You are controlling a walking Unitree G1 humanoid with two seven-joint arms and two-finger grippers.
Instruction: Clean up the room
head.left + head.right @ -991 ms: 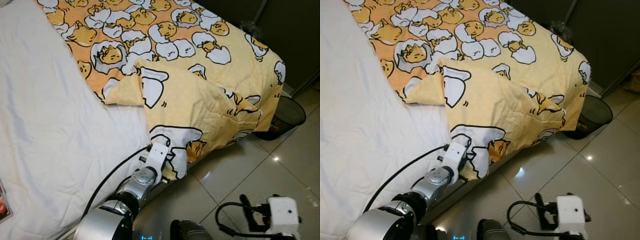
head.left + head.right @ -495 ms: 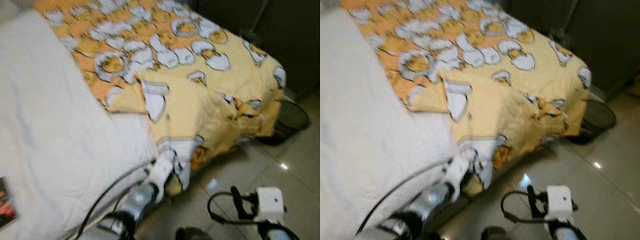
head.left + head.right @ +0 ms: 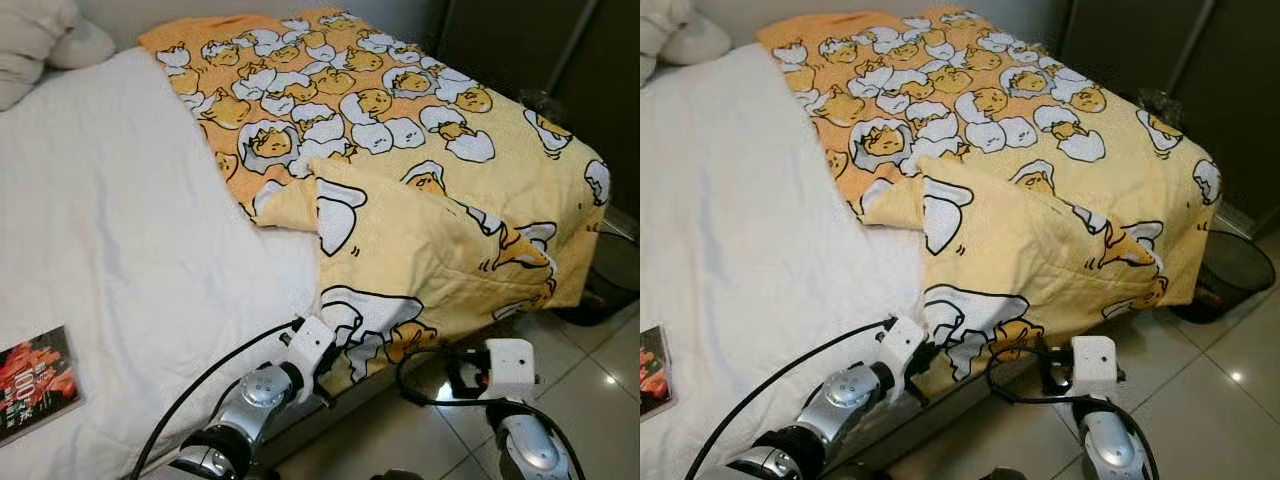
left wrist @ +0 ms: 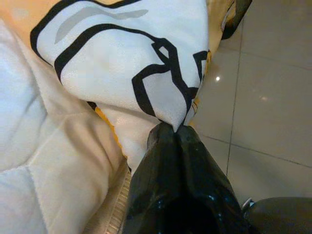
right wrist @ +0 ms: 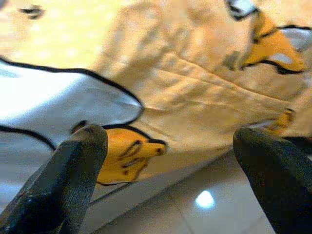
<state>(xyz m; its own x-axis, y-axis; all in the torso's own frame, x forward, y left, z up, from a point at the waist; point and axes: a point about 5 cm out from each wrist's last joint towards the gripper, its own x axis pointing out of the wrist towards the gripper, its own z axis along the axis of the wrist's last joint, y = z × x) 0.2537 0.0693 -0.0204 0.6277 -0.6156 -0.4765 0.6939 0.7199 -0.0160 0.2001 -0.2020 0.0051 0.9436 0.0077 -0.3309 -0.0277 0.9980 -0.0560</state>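
Blanket (image 3: 430,190): yellow, with egg pictures; spread on the far half of the bed, one corner folded back, bottom edge hanging over the bed's side near the floor.
Left pincer (image 4: 174,130): squeezed together on the blanket's hanging corner, right at the bed's edge.
Right pincer (image 5: 170,146): wide apart, holding nothing; pointed at the hanging blanket edge, close to it, above the floor.
Step in hand: likely pulling the blanket straight to make the bed tidy.
Could go wrong: only a small pinch of cloth held, so a hard tug might slip it out and drop the corner.
Could go wrong too: a pull to one side might bunch the blanket more, since the fold on top is not flat yet.
Could go wrong also: black cable (image 3: 215,375) by the left arm lies on the sheet and might catch.
Bed (image 3: 110,230): soft white sheet, a bit wrinkled; pillow (image 3: 40,40) at the far end.
Book (image 3: 35,382): flat on the sheet, near the edge, well apart from the blanket.
Floor (image 3: 1215,375): shiny pale tiles, slippery looking.
Bin (image 3: 1232,272): dark mesh, on the floor at the bed's far corner.
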